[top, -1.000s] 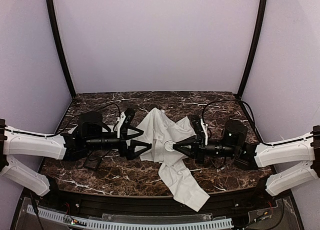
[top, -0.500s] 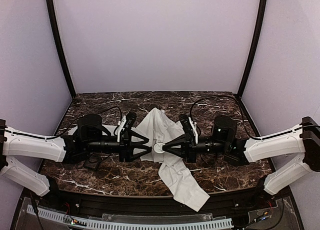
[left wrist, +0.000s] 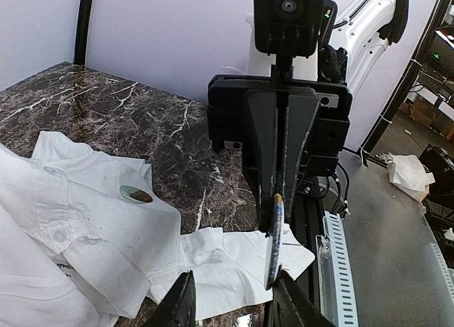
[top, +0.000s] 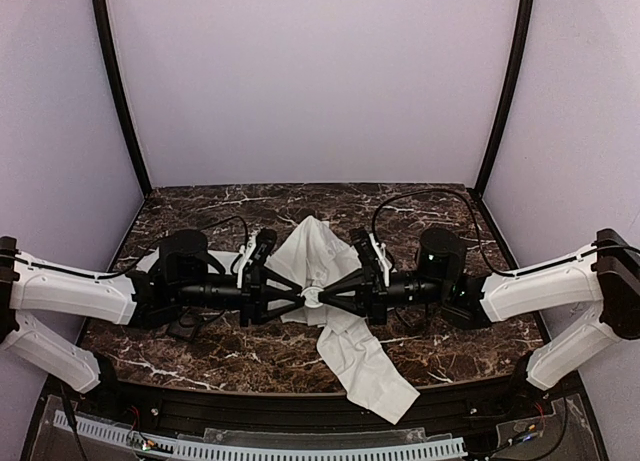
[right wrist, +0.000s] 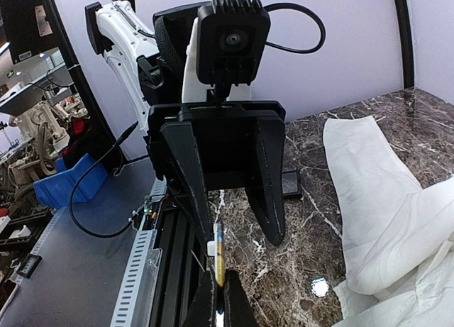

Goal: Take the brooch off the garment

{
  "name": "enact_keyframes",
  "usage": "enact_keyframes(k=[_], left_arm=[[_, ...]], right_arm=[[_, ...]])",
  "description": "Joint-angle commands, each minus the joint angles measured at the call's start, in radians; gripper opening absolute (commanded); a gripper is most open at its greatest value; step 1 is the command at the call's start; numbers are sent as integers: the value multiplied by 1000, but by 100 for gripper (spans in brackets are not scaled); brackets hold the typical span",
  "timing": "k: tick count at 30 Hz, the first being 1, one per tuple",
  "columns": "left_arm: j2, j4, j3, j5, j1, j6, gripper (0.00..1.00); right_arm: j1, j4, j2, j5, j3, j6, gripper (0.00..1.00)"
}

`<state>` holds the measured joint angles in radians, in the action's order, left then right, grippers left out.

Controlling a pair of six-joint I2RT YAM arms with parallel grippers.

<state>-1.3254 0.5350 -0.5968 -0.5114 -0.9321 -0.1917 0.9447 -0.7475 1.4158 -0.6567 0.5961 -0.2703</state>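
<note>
A white, soft, crumpled cloth shirt (top: 352, 353) lies on the dark brown marble surface (top: 250, 353), which has thin white lines running through it. The small, round, flat, pale brooch (top: 311, 298) is in the middle of the top view, lifted off the shirt. From the wrist views it shows only its thin edge, like a coin seen from the side (left wrist: 274, 236).

One second ago the brooch was more to the right of the top view, and the two black arms were well apart. Now the right arm has come further left. The left pincer has turned, and the two pincers meet tip to tip over the shirt.

The black right pincer (top: 323, 298) has its two fingers squeezed together on the brooch. The black left pincer (top: 298, 297) has its two long, pointed fingers spread wide, and it holds nothing. In the left wrist view the bottom of the brooch sits just beside the finger (left wrist: 285, 307) at the lower right. I cannot tell if they touch.

A small shiny oval piece (left wrist: 136, 194) lies on the shirt at the left of that view. I cannot tell what it is.
</note>
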Motion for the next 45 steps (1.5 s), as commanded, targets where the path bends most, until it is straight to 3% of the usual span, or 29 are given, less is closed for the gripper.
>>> enact_keyframes(k=[1,3,9,14,20,30,39,45], left_arm=[[0,17,-6,-22,-5,-4,33],[2,18,-6,-25,-5,-6,21],[9,44,12,-52,-5,-17,1],[40,64,41,-29,-6,-27,1],[97,57,71,76,-5,-73,1],[124,47,72,77,-6,-139,1],[100,22,63,31,-6,-125,1],[78,9,48,7,-6,-118,1]], right_arm=[[14,-23,14,-30,28,10,0],[14,-21,20,-35,33,13,0],[17,-10,40,-47,52,19,0],[19,-10,48,-49,57,21,2],[19,-24,30,-23,27,39,30],[47,-22,72,9,54,56,50],[58,23,99,46,103,83,53],[57,29,110,51,118,92,48]])
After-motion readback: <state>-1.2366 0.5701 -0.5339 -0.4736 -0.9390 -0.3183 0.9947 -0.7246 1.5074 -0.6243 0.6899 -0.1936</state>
